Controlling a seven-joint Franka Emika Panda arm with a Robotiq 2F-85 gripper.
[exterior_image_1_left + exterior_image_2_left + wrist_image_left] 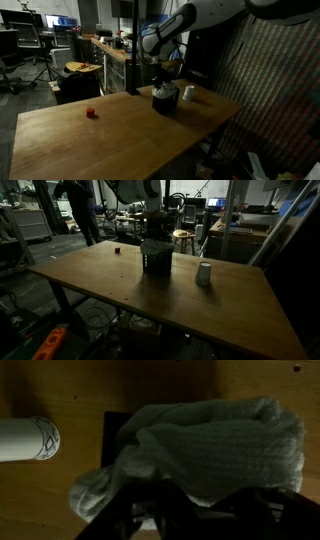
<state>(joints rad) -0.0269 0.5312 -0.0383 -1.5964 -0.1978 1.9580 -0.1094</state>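
- Above the desk (110, 140), the pincer (160, 76) hangs just over a dark box (164, 99). Its jaws are apart.
- A pale cloth (210, 445) lies bunched inside the box.
- Judgement: keep centred over the cloth and move vertically, clear of the box walls.
- A white cup (187, 93) just beside the box is the nearest hazard. A red block (91, 113) lies well apart.
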